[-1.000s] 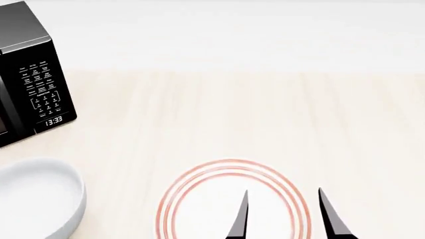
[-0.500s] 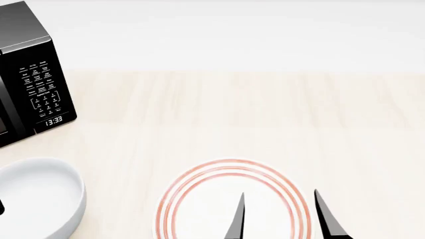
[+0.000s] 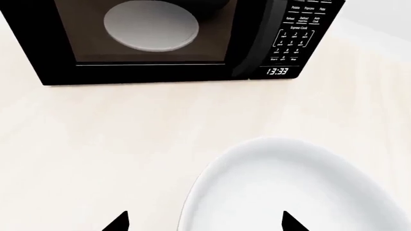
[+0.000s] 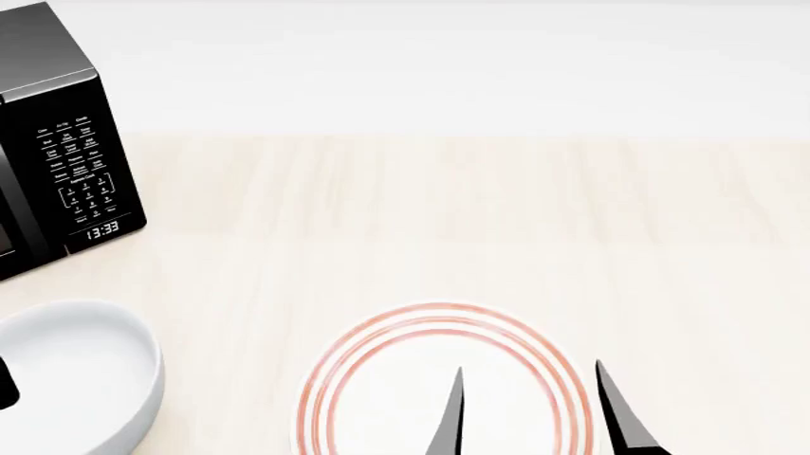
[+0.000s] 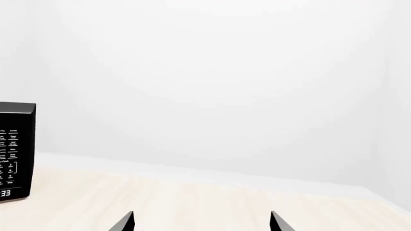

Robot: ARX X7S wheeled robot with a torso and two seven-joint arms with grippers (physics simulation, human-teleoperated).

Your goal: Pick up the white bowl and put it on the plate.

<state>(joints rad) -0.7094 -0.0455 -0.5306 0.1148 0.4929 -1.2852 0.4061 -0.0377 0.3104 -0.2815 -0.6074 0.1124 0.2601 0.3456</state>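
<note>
The white bowl [image 4: 70, 379] stands on the counter at the lower left of the head view. It also shows in the left wrist view [image 3: 289, 187]. My left gripper [image 3: 205, 225] is open and empty, with one tip outside the bowl's rim and the other over its inside. One of its fingers [image 4: 4, 384] shows as a dark sliver at the bowl's left. The plate [image 4: 439, 313], white with red rings, lies at the bottom centre. My right gripper [image 4: 528, 368] is open and empty above the plate. In the right wrist view [image 5: 201, 215] its tips face the counter and wall.
A black microwave [image 4: 57, 142] stands at the far left, just beyond the bowl; it also shows in the left wrist view [image 3: 270, 43] and the right wrist view [image 5: 14, 149]. A plain grey dish [image 3: 151, 26] lies inside it. The pale wooden counter [image 4: 506, 218] runs back to a white wall.
My right gripper's fingers have drawn back a little toward the near edge. A dark finger of my left gripper has come into the head view beside the bowl.
</note>
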